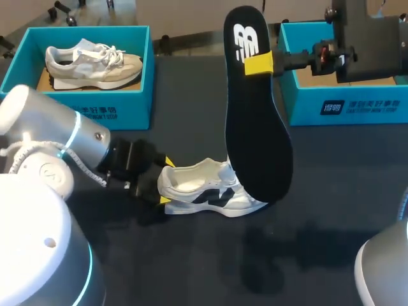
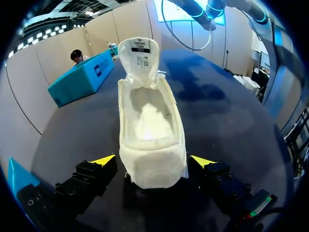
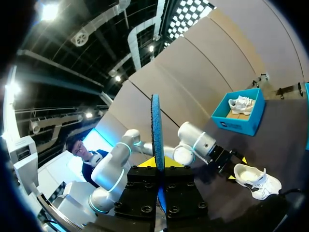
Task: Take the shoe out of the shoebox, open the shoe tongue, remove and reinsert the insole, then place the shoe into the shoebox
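Starting from the dark table [image 1: 191, 102], you have the white shoe [image 1: 204, 191] lying on its sole, well apart from the open teal shoebox [image 1: 357, 105], with the tongue pulled up and the cavity bare. It should be light, soft fabric over a firmer sole, so take it by the heel cup. Your left gripper [image 1: 166, 182] straddles that heel, fingers spread and, as far as the wrist view tells, just clear of it. The black insole [image 1: 255, 146] looks like thin, floppy foam. Your right gripper [image 1: 258, 64] pinches it near its heel end, and its toe hangs by the shoe.
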Robot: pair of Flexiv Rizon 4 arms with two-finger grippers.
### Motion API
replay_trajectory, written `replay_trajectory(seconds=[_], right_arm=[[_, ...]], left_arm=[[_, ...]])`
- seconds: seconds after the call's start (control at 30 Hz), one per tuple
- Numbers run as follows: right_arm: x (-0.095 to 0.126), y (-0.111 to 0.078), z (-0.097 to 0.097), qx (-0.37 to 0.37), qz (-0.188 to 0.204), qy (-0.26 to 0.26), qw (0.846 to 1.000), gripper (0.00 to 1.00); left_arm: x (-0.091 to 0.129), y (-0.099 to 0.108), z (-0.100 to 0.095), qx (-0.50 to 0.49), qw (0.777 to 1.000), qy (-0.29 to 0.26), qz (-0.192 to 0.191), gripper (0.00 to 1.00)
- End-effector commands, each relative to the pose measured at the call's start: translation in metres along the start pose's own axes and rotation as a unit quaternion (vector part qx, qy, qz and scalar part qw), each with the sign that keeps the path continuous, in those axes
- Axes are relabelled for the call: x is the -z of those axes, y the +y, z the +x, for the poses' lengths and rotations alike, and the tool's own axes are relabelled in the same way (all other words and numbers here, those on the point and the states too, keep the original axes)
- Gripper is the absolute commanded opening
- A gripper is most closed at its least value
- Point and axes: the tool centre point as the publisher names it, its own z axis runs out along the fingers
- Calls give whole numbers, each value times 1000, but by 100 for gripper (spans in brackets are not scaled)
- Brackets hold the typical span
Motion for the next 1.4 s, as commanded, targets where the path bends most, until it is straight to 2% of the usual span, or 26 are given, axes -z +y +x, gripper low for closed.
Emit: replay_trajectory(seconds=[0.03,0.23,0.3,0.7,1.03,1.2,1.4], right_arm=[[-5,2,-1,-1,1,-1,1000,0],[-5,2,-1,-1,1,-1,1000,0],[-5,2,-1,-1,1,-1,1000,0],[-5,2,-1,-1,1,-1,1000,0],[-5,2,-1,-1,1,-1,1000,0],[-5,2,-1,-1,1,-1,1000,0],[-5,2,-1,-1,1,-1,1000,0]], left_arm=[[8,-10,-3,-4,997,12,-73,100],[13,-19,-4,-5,992,4,-123,100],[18,-23,-5,1,994,-6,-108,100],[18,-23,-5,1,994,-6,-108,100],[17,-34,-8,25,973,9,-228,100],[16,-34,-9,43,965,20,-259,100],[15,-37,-10,53,954,7,-295,100]])
